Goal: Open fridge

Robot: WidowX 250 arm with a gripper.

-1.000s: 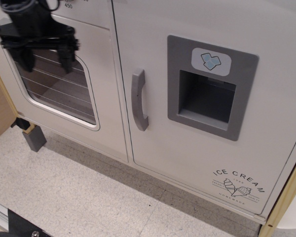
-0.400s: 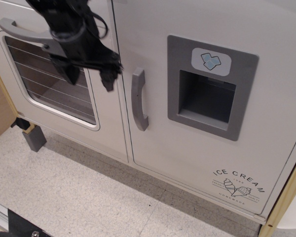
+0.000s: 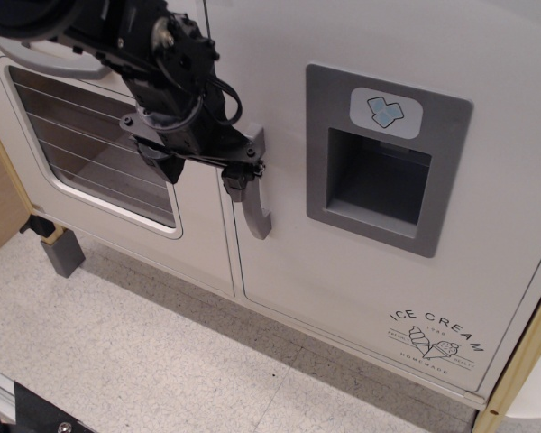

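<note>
The fridge (image 3: 298, 262) is a large white panel door, closed, with a vertical grey handle (image 3: 258, 215), a grey dispenser recess (image 3: 379, 180), a blue ice-cube sticker (image 3: 386, 112) and an "ICE CREAM" logo (image 3: 437, 341). My black gripper (image 3: 201, 173) reaches in from the upper left. It is open. Its right fingertip (image 3: 238, 182) lies in front of the upper part of the handle and hides it. The left fingertip sits over the corner of the oven window. Nothing is held.
A white oven door (image 3: 198, 244) with a racked window (image 3: 99, 162) and a horizontal grey handle (image 3: 50, 61) stands left of the fridge. A grey block (image 3: 63, 254) sits on the speckled floor (image 3: 162, 361). Wooden panels flank both sides.
My gripper has moved from the oven door's upper left rightward and down to the fridge handle, and its right fingertip now is in front of the handle. The fridge door has not moved.
</note>
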